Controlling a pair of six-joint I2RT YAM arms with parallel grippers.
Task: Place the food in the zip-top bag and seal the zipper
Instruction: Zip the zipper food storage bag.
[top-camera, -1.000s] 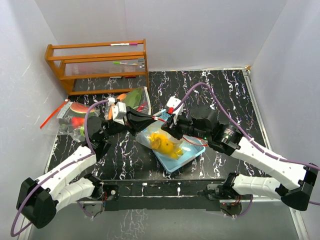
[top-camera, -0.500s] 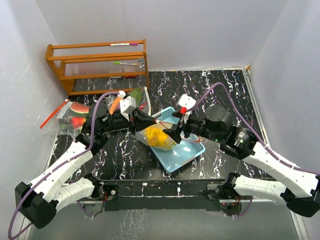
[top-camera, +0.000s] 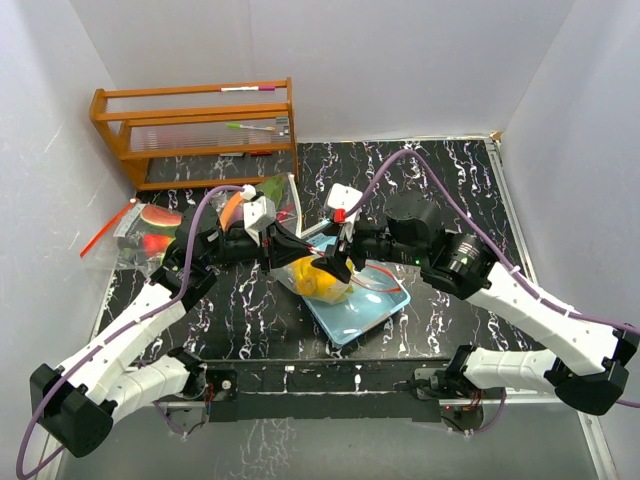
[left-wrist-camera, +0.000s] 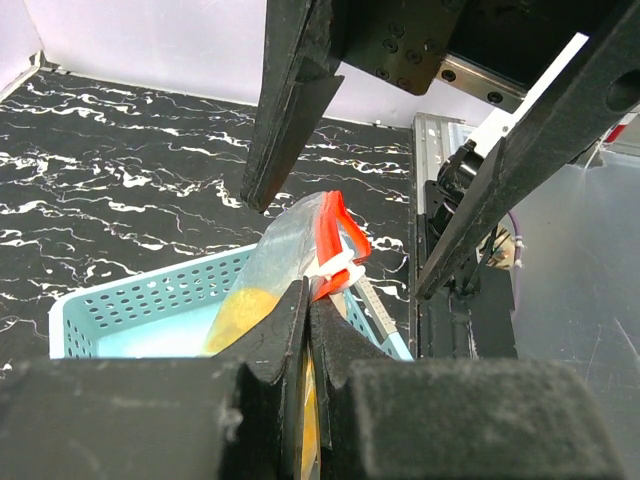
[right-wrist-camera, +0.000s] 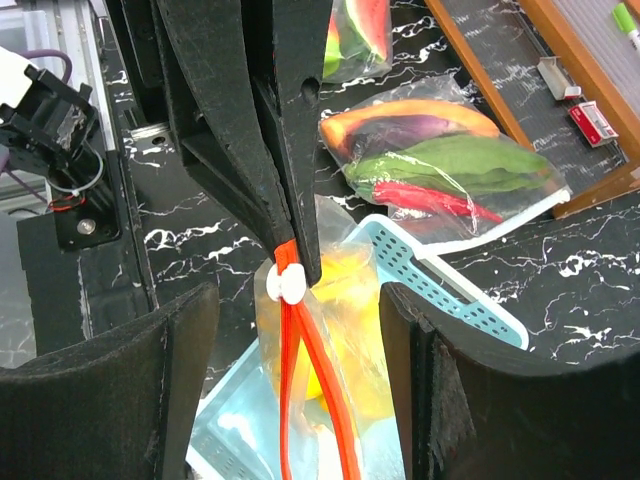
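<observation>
While the bag (left-wrist-camera: 283, 243) of food (right-wrist-camera: 345, 300) is pinched over the basket (top-camera: 372, 312) by the left gripper (left-wrist-camera: 306, 300), its zipper (right-wrist-camera: 300, 400) is straddled by wide jaws of the right gripper (right-wrist-camera: 295, 295); if the slider (right-wrist-camera: 285, 283) is missed, it could be left unsealed.

White plain walls (top-camera: 400, 60) enclose a black surface (top-camera: 450, 180) with white marble veins. A wooden rack (top-camera: 195, 130) stands at its far left corner.

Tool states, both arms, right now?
Left tool: shut on the zip-top bag, at its top edge.
Right tool: open, holding nothing.
</observation>
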